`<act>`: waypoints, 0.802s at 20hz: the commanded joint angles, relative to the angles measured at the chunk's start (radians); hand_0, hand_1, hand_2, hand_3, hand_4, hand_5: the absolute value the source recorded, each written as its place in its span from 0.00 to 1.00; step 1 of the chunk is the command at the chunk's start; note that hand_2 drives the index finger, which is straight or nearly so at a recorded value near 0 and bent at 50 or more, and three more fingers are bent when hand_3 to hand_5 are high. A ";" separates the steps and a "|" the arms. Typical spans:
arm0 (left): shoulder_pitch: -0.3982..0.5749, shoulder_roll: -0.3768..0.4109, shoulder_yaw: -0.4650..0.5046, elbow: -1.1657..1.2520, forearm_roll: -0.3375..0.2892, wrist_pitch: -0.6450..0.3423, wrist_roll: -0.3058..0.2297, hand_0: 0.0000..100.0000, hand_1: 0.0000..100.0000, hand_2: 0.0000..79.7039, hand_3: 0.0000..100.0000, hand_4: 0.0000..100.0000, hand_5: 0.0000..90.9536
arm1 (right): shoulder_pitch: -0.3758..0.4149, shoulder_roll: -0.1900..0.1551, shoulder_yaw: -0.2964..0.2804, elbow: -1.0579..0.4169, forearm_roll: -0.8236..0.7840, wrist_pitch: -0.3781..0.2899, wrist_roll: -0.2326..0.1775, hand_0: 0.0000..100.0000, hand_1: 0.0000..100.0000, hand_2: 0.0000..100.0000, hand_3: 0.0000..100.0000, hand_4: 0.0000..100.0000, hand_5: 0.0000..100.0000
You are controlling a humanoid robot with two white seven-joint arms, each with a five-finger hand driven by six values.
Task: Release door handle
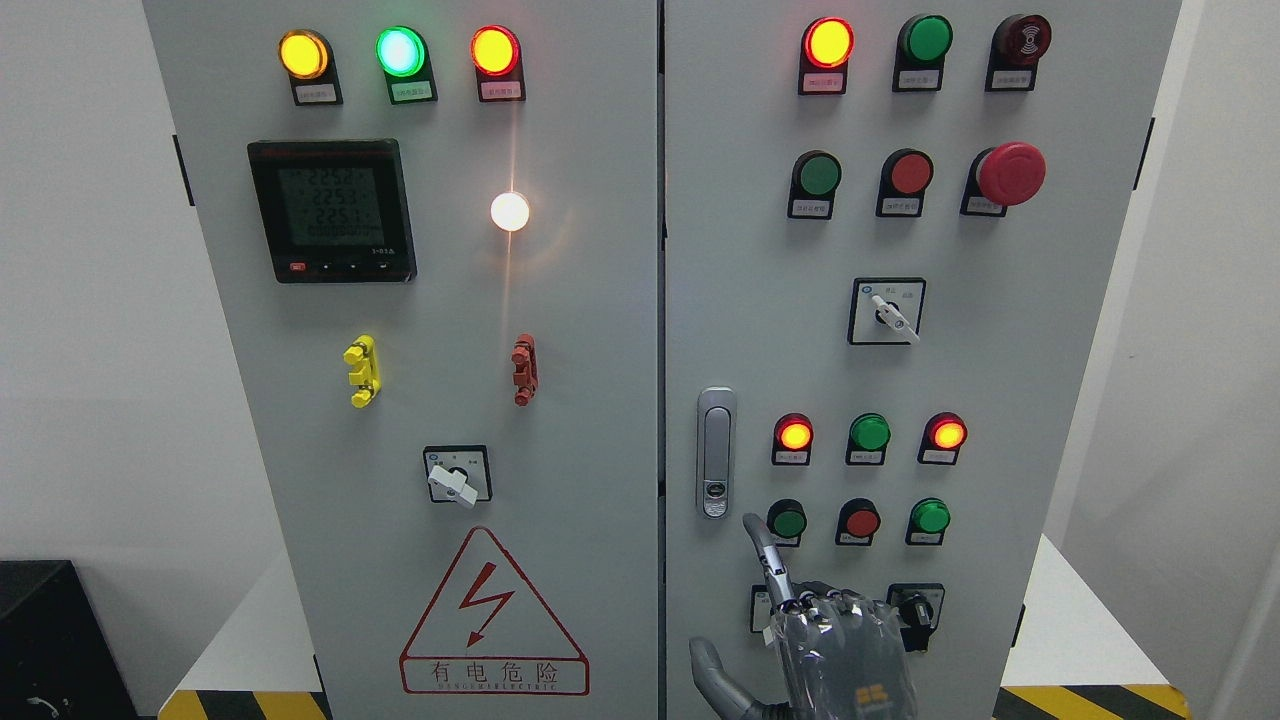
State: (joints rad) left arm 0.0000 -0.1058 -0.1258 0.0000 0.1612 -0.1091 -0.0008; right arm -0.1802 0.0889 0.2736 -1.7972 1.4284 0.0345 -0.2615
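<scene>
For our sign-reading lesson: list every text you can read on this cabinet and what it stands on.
"有电危险": warning sign, left door.
"2253", roughly, repeated: meter display; digits faint.
Small labels under the lamps and buttons: too small to read.
Line under the warning text: blurred.

Meter display (332,208) "2253"; warning triangle (494,615) "有电危险" on left door (420,400)

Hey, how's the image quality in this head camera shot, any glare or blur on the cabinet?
Head view: the white lamp on the left door is blown out, with a vertical streak of flare above and below it; the lit green lamp is washed pale at its centre; the meter display reads dim and soft; the hand near the bottom edge shows bright specular glints; the door handle looks sharp.
</scene>
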 commanded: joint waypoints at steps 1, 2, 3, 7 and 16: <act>-0.026 0.000 0.000 0.029 0.001 0.000 0.001 0.12 0.56 0.00 0.00 0.00 0.00 | -0.036 0.002 0.022 0.084 0.046 0.004 -0.001 0.28 0.26 0.00 1.00 1.00 1.00; -0.026 0.000 0.000 0.029 0.000 0.000 0.001 0.12 0.56 0.00 0.00 0.00 0.00 | -0.047 0.002 0.029 0.090 0.046 0.005 -0.001 0.28 0.26 0.00 1.00 1.00 1.00; -0.028 0.000 0.000 0.029 0.000 0.000 0.001 0.12 0.56 0.00 0.00 0.00 0.00 | -0.051 0.002 0.030 0.102 0.046 0.007 -0.001 0.28 0.26 0.00 1.00 1.00 1.00; -0.026 0.000 0.000 0.029 0.000 0.000 0.001 0.12 0.56 0.00 0.00 0.00 0.00 | -0.068 0.002 0.032 0.119 0.046 0.031 -0.004 0.28 0.26 0.00 1.00 1.00 1.00; -0.026 0.000 0.000 0.029 0.000 0.000 0.001 0.12 0.56 0.00 0.00 0.00 0.00 | -0.093 0.003 0.033 0.134 0.046 0.036 -0.001 0.28 0.26 0.01 1.00 1.00 1.00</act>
State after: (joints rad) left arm 0.0000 -0.1058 -0.1258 0.0000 0.1612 -0.1091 -0.0008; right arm -0.2544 0.0910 0.2982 -1.7025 1.4717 0.0695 -0.2656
